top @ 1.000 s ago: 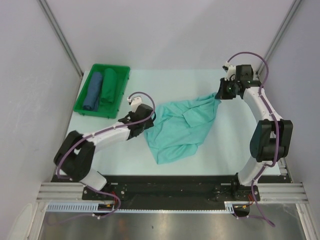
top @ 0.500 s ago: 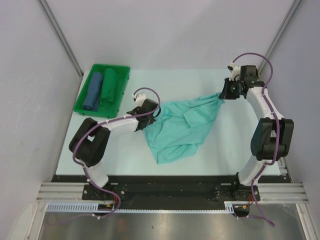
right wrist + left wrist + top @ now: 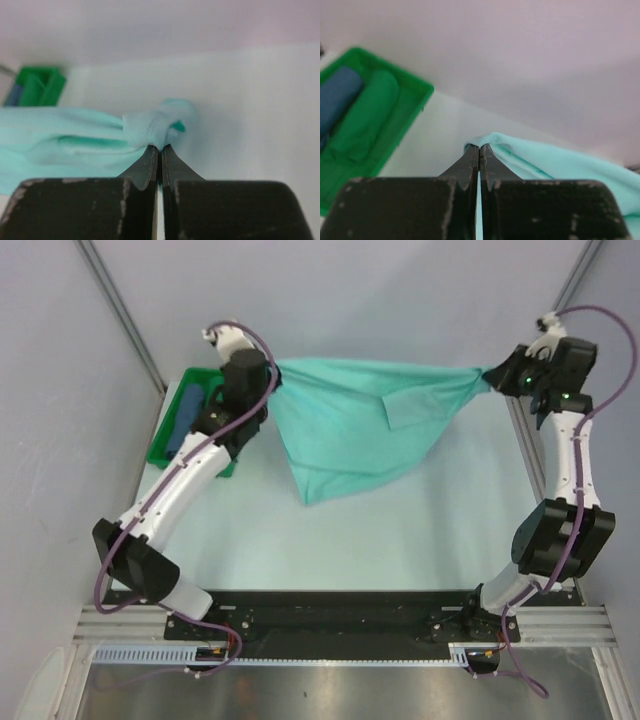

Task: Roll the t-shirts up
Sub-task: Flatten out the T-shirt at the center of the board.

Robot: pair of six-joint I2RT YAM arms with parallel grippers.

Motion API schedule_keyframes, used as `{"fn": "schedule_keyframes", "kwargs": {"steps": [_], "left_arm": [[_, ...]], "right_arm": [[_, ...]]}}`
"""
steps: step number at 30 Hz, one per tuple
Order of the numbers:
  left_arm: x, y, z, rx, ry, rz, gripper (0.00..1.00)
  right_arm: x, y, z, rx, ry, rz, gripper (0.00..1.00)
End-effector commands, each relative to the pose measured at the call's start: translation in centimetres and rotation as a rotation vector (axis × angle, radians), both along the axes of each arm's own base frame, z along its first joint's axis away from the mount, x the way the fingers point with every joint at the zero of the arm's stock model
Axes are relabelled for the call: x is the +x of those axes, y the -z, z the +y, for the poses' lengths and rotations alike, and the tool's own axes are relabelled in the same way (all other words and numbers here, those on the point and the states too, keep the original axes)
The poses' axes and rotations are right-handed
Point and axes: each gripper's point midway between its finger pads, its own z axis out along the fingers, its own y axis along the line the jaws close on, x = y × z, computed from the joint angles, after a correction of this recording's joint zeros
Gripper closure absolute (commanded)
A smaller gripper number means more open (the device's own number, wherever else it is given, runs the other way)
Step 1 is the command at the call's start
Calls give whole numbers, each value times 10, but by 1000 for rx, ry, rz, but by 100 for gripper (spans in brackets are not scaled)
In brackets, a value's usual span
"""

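Between the tips of the left end effector (image 3: 479,148) a bunched edge of the t-shirt (image 3: 350,430) is pinched, the jaws shut with only thin cloth between them. Over on the other side, the right end effector (image 3: 160,148) is clamped the same way on a wadded corner of the same garment.

Both grips are raised at the far side of the table (image 3: 400,530), well apart. The turquoise cloth hangs between them with its top edge pulled nearly straight and its body sagging to a point toward the near side. A flap (image 3: 412,406), perhaps a sleeve, lies folded over the front. Just beside the left arm (image 3: 190,475) sits the green tray (image 3: 422,91), holding a blue roll (image 3: 337,95) and a dark green roll (image 3: 365,115).

This looks like the spreading step before any rolling. To do it well, I would keep the two grips level and the tension even. The hanging point should land first, then the rest be laid away from it so no crease is trapped. The left side should stay off the tray.

Which parts of the shirt are gripped, hem or shoulder, cannot be told. Nor can I tell whether the lowest tip touches the table. The left arm covers much of the tray from above.
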Motion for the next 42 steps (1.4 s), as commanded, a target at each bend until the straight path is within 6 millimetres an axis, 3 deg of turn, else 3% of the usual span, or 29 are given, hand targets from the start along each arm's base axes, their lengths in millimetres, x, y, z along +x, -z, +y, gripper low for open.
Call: {"fn": "schedule_keyframes", "kwargs": {"steps": [1, 2, 5, 7, 9, 10, 12, 13, 15, 16, 18, 19, 21, 22, 23, 25, 26, 28, 29, 30, 32, 35, 36, 38, 39, 42], "left_arm": [[-7, -113, 34, 26, -64, -191, 100], [-8, -125, 35, 21, -64, -210, 100], [-17, -162, 38, 2, -53, -255, 100], [-26, -168, 37, -14, -22, -264, 100], [-32, -153, 30, -18, 27, -221, 100], [-29, -125, 23, -8, 61, -160, 100], [-35, -95, 11, -15, 133, -83, 100], [-34, -48, 4, -7, 159, 9, 100], [-39, -9, -13, -47, 238, 57, 100], [-44, 52, -20, -56, 258, 169, 96], [-40, 102, -33, -90, 287, 233, 85], [-45, 142, -33, -95, 281, 302, 85], [-45, 188, -45, -115, 310, 388, 75], [-47, 197, -49, -120, 316, 405, 52], [-49, 204, -52, -124, 322, 415, 41], [-57, 216, -55, -134, 311, 424, 28], [-60, 219, -55, -139, 301, 428, 26], [-68, 233, -48, -148, 246, 454, 26], [-70, 236, -46, -156, 231, 456, 26], [-72, 240, -43, -160, 216, 455, 27], [-72, 246, -35, -166, 168, 442, 28], [-58, 248, -33, -156, 142, 427, 30], [-48, 238, -37, -152, 140, 408, 31], [-37, 250, -33, -119, 87, 442, 33], [-27, 242, -35, -118, 83, 417, 34], [-9, 248, -31, -108, 40, 417, 34]], "right_arm": [[3, -124, -15, 146, 9, -280, 100], [3, -146, -18, 153, 5, -325, 100], [-1, -162, -27, 196, 7, -327, 100], [-2, -153, -32, 192, -3, -296, 100], [-4, -109, -31, 210, -14, -159, 100], [-5, -91, -30, 211, -26, -112, 100], [-14, -31, -23, 190, -87, 30, 100], [-16, -7, -23, 179, -95, 91, 100], [-22, 41, -25, 135, -106, 211, 100], [-18, 84, -28, 164, -106, 305, 100], [-14, 128, -28, 162, -143, 394, 100], [-7, 162, -24, 164, -164, 468, 100], [-12, 201, -30, 121, -158, 569, 82], [-14, 214, -34, 106, -145, 601, 71], [-24, 224, -34, 105, -142, 625, 55], [-29, 230, -44, 31, -96, 604, 42], [-45, 230, -40, -12, -79, 609, 33], [-56, 230, -56, -107, 15, 602, 28], [-52, 212, -64, -138, 58, 526, 24], [-65, 222, -74, -120, 97, 548, 24], [-71, 218, -84, -101, 149, 532, 22], [-85, 215, -90, -70, 163, 509, 22], [-88, 210, -89, -80, 166, 499, 22], [-96, 213, -86, -74, 158, 504, 22], [-99, 212, -82, -70, 145, 500, 22], [-112, 219, -72, -56, 116, 513, 22]]}}
